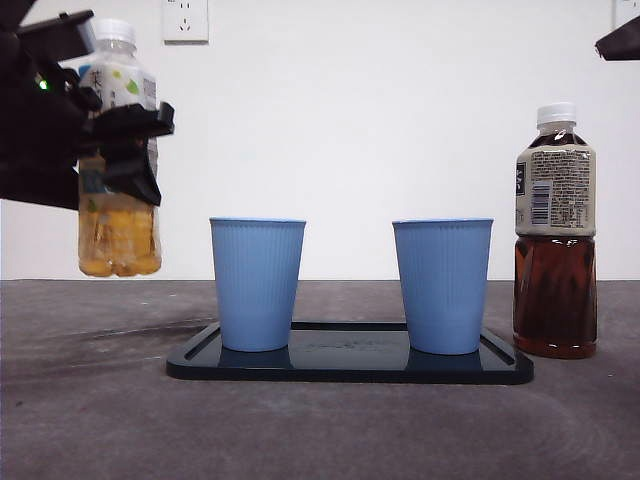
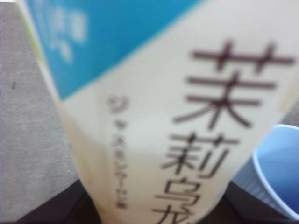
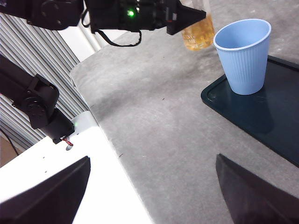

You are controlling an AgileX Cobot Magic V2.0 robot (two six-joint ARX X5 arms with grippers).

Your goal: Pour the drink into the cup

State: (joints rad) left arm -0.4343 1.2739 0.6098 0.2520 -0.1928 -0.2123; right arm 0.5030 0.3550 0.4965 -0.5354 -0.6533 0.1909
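— Gripping what, your left tool (image 1: 125, 150)?
— It pinches the yellow tea bottle (image 1: 118, 215) by its label, upright, lifted off the tabletop (image 1: 90, 400), beside the left blue cup (image 1: 257, 284) on the dark tray (image 1: 350, 365).
— And your right tool (image 3: 152, 196)?
— Spread wide, well away. The brown tea bottle (image 1: 555, 240) stands beside the right blue cup (image 1: 442, 285).

Plain white wall (image 1: 400, 120) behind a grey table (image 1: 100, 420)

A white socket plate (image 1: 185, 19) is being shown high on the wall, cut by the top edge. The table's mottled grey surface is being lit evenly, and a ribbed grey panel (image 3: 42, 56) and a white ledge (image 3: 60, 186) are being seen beside it.
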